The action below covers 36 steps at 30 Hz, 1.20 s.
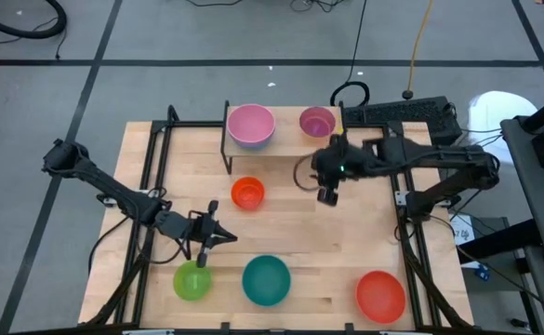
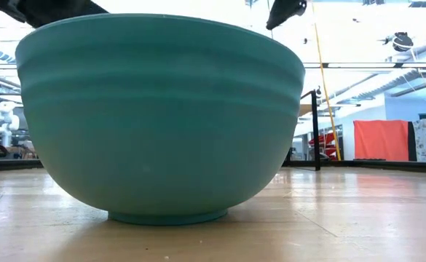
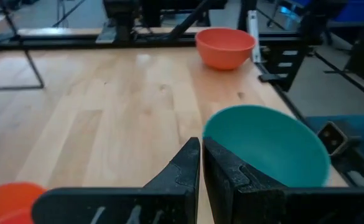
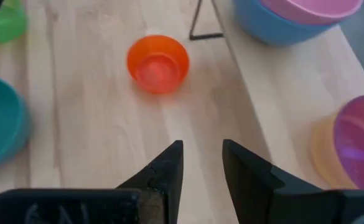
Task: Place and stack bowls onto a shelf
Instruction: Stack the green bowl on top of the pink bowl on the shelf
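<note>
At the table's far side the shelf (image 1: 286,140), a light-wood board on black wire legs, carries a pink bowl (image 1: 251,124) nested in a blue one (image 4: 275,25), and a purple bowl (image 1: 317,121) nested in a yellow one (image 4: 322,158). An orange bowl (image 1: 247,193) stands on the table just in front of the shelf. Green (image 1: 192,280), teal (image 1: 266,280) and red (image 1: 380,295) bowls stand along the near edge. My right gripper (image 4: 202,165) hangs open and empty above the table, right of the orange bowl. My left gripper (image 3: 201,168) is shut and empty, just beyond the green bowl.
Black metal frame rails (image 1: 151,177) run along the table's left and right sides. A keyboard (image 1: 397,112) and cables lie beyond the far right corner. Bare wood (image 1: 318,242) lies in the table's middle, between the orange bowl and the near row.
</note>
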### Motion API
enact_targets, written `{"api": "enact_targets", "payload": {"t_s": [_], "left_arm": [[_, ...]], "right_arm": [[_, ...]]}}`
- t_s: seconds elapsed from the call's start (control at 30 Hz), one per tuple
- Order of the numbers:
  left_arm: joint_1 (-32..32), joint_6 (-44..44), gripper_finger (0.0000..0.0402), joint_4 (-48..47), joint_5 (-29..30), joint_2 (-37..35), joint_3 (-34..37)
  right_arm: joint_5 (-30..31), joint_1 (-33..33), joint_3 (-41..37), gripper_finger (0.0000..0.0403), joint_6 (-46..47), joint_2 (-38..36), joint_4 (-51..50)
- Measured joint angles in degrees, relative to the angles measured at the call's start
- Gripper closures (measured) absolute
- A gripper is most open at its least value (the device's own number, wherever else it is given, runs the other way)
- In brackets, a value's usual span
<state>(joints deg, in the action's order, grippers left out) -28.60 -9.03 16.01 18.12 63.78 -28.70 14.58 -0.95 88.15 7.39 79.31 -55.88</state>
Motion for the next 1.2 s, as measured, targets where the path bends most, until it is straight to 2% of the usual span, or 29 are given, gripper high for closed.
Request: {"api": "enact_targets", "payload": {"t_s": [0.13, 0.3, 0.5, 0.6, 0.73, 0.83, 0.93, 1.07, 1.2], "left_arm": [[-1.02, 0.88, 0.0380, -2.53, 0.01, 0.02, -3.40], [-2.09, 3.63, 0.0380, -8.30, -0.10, 3.69, -9.61], [-4.57, 6.27, 0.0373, -16.44, -4.52, 12.63, -18.88], [-6.78, 7.88, 0.0339, -18.64, -4.73, 17.42, -23.26], [-9.40, 9.97, 0.0261, -19.81, -4.80, 23.83, -28.08], [-10.89, 11.60, 0.0200, -21.08, -4.80, 28.54, -31.91], [-11.73, 11.91, 0.0160, -23.78, -5.16, 33.20, -35.99], [-12.33, 13.06, 0.0144, -28.78, -6.07, 39.09, -41.64], [-12.69, 14.38, 0.0160, -31.80, -6.11, 44.11, -45.62]], "right_arm": [[2.74, -5.84, -3.78, 0.0296, 4.19, -0.06, 3.71], [5.00, -12.18, -12.84, 0.0296, 10.02, -0.28, 12.65], [5.00, -18.22, -27.65, 0.0296, 15.85, -0.20, 31.88], [5.15, -20.57, -34.82, 0.0296, 17.32, -0.20, 42.83], [5.17, -22.44, -42.55, 0.0296, 18.65, -0.20, 55.57], [5.35, -23.19, -46.31, 0.0296, 18.79, -0.20, 61.71], [5.32, -23.70, -47.62, 0.0296, 18.78, -0.20, 62.86], [5.25, -24.26, -47.70, 0.0296, 17.36, -0.20, 63.57], [5.06, -24.71, -47.70, 0.0296, 15.65, -0.20, 64.35]]}}
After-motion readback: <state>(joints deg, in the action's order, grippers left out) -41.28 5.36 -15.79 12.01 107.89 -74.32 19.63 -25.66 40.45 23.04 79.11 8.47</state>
